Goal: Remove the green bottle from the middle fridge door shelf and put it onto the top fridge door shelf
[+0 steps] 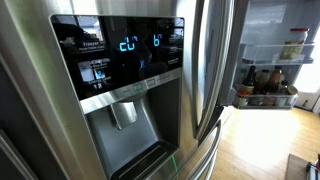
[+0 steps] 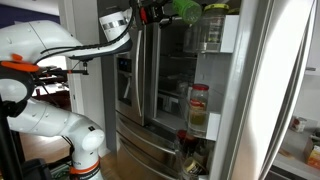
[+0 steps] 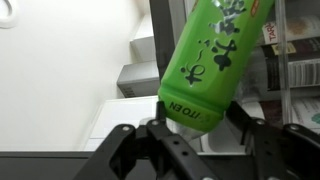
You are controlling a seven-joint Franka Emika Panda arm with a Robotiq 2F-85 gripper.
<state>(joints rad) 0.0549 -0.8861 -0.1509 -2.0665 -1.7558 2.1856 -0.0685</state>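
Observation:
The green bottle (image 3: 205, 55) is a light green bottle with a printed label. In the wrist view it fills the middle of the frame, tilted, with its base between my fingers. My gripper (image 3: 197, 120) is shut on it. In an exterior view my gripper (image 2: 158, 13) holds the green bottle (image 2: 186, 10) high up, level with the top of the fridge. It is just beside and above the top door shelf (image 2: 212, 46). The middle door shelf (image 2: 200, 132) is below. The arm does not show in the exterior view of the dispenser.
A jar (image 2: 213, 30) stands in the top door shelf. A red-and-white container (image 2: 199, 108) stands on the middle shelf, with dark bottles (image 2: 190, 150) lower down. Brown bottles (image 1: 265, 82) fill a shelf of the open door beside the steel door with the dispenser (image 1: 125, 110).

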